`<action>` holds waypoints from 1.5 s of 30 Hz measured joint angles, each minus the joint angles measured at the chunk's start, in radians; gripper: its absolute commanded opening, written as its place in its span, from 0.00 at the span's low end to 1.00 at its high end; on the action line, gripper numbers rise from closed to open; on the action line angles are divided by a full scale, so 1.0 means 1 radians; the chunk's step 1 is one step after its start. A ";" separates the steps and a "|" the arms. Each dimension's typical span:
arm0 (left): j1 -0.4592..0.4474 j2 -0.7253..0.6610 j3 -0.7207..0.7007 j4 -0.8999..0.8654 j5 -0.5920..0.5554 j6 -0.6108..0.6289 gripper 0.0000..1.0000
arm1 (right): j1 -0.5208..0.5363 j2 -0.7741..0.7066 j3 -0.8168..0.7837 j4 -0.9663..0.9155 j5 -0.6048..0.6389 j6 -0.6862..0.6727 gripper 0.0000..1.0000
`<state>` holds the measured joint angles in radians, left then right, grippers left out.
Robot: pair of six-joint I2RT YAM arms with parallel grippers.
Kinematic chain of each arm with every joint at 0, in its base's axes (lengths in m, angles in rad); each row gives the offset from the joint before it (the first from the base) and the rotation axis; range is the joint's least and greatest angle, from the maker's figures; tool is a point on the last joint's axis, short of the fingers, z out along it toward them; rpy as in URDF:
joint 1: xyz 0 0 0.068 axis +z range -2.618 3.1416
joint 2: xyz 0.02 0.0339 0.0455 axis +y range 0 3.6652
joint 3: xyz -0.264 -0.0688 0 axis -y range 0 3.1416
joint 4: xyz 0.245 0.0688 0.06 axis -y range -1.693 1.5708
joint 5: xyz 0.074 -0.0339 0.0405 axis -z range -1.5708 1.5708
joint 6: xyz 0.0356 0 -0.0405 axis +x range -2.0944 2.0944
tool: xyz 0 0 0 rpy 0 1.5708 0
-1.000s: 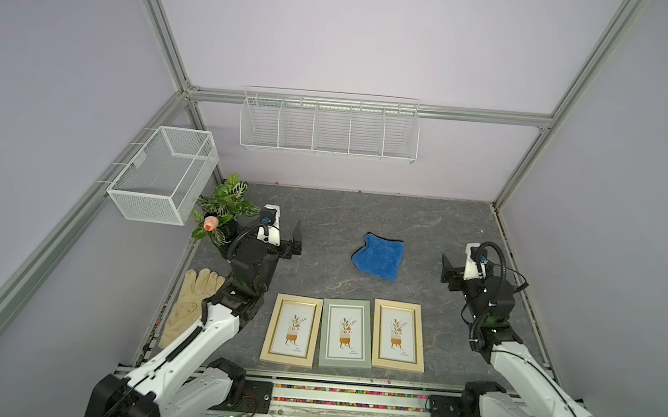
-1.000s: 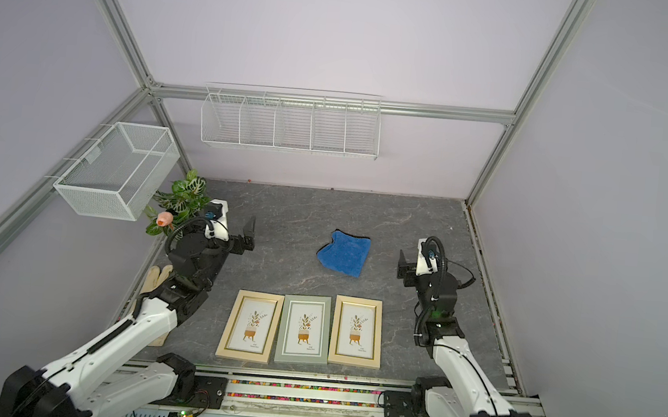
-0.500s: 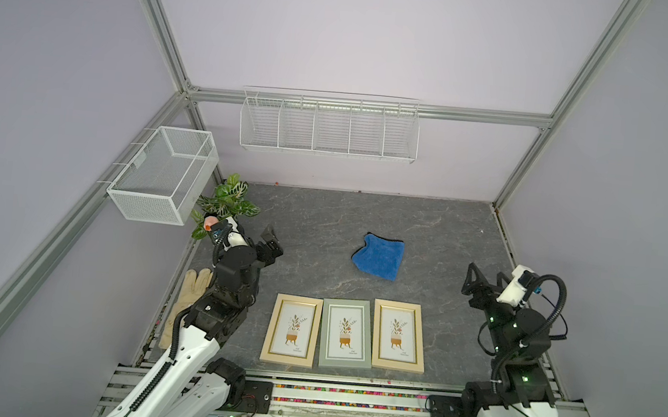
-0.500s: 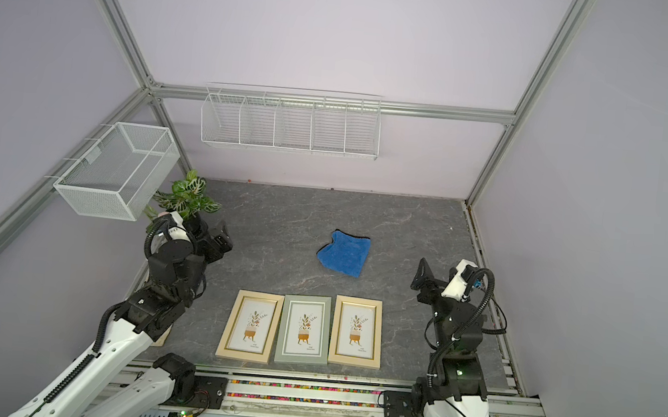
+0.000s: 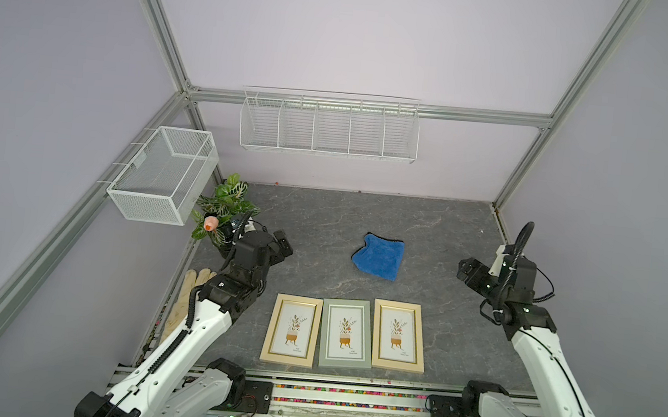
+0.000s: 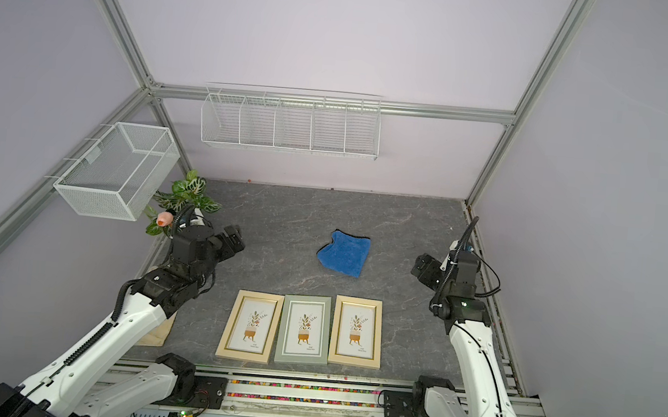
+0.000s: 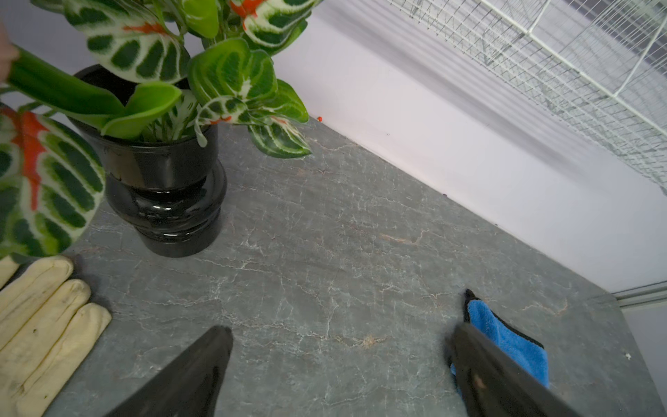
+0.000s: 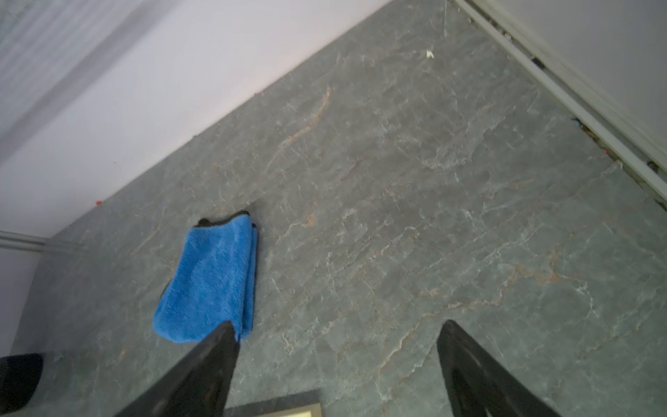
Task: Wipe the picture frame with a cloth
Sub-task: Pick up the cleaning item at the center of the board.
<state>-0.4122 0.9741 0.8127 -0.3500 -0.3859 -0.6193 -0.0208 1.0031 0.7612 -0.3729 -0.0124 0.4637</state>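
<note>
The cloth (image 5: 379, 260) lies folded mid-worktop (image 5: 322, 225), just beyond three frames (image 5: 346, 332) lined along the near edge. The left end effector (image 5: 282, 246) and right end effector (image 5: 467, 272) hover spread and empty, flanking it, likely so either can grab it.

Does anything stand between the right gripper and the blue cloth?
Nothing visible does. Bare table lies between the right gripper and the cloth; the three picture frames lie nearer the robot, off that path.

White shells on left arm (image 5: 195, 330) and right arm (image 5: 539, 359); black joints, looping black cables (image 5: 521, 238), tapered black left gripper (image 7: 341, 328) fingers (image 7: 195, 375).
</note>
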 measured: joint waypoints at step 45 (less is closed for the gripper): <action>0.002 0.173 -0.047 -0.156 0.202 0.011 0.99 | 0.600 1.155 0.886 -0.325 0.176 -0.125 0.60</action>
<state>-0.4107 1.1469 0.7654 -0.5064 -0.1841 -0.6083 0.5797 2.1586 1.6470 -0.6979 0.1638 0.3386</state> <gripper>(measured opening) 0.990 0.746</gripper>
